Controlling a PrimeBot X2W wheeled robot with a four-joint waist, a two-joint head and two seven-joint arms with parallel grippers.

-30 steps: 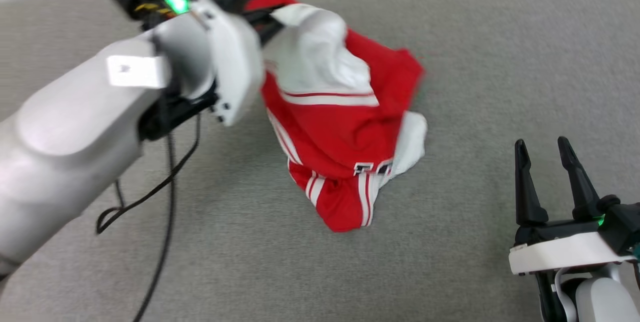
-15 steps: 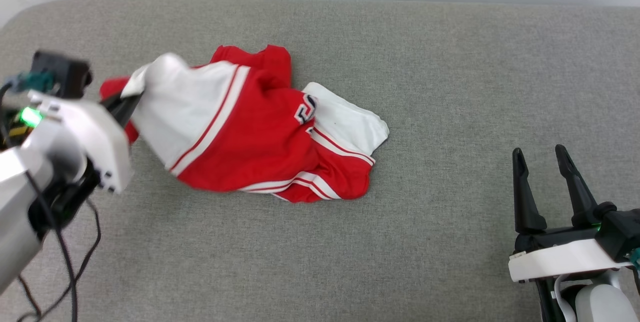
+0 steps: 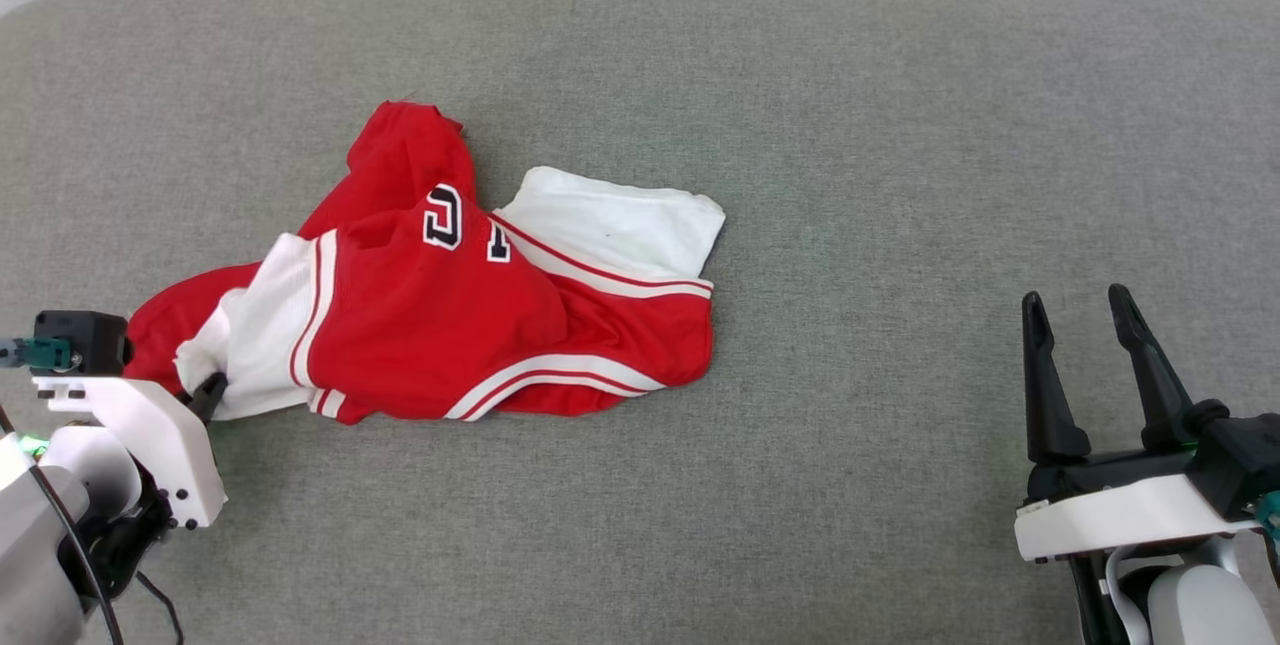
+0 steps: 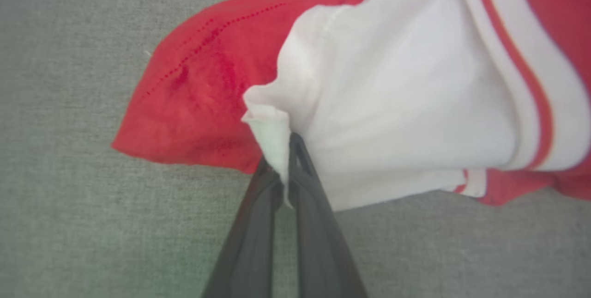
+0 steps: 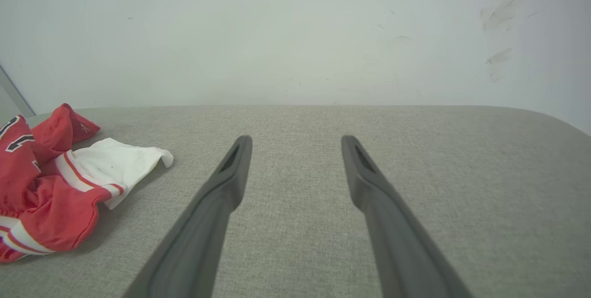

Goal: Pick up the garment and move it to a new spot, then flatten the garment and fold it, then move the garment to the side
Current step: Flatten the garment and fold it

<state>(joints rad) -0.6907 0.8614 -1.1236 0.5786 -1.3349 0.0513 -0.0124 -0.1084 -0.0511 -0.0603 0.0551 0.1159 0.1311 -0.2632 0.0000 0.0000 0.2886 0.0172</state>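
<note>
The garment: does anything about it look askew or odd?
Yes. The garment lies bunched and twisted on the grey surface, its lettering creased and sideways. One white sleeve corner is pinched in the jaws of the left gripper. No damage shows.

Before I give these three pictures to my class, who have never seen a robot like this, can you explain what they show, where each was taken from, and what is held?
This is a two-armed robot. The overhead picture comes from a camera on its head, looking down at a grey fabric surface. A crumpled red jersey T-shirt lies there. The other two come from cameras on its wrists, looking along each hand's two dark fingers. The left hand is shut, pinching the edge of the white sleeve. The right hand is open, holding nothing, off to the T-shirt's right.
</note>
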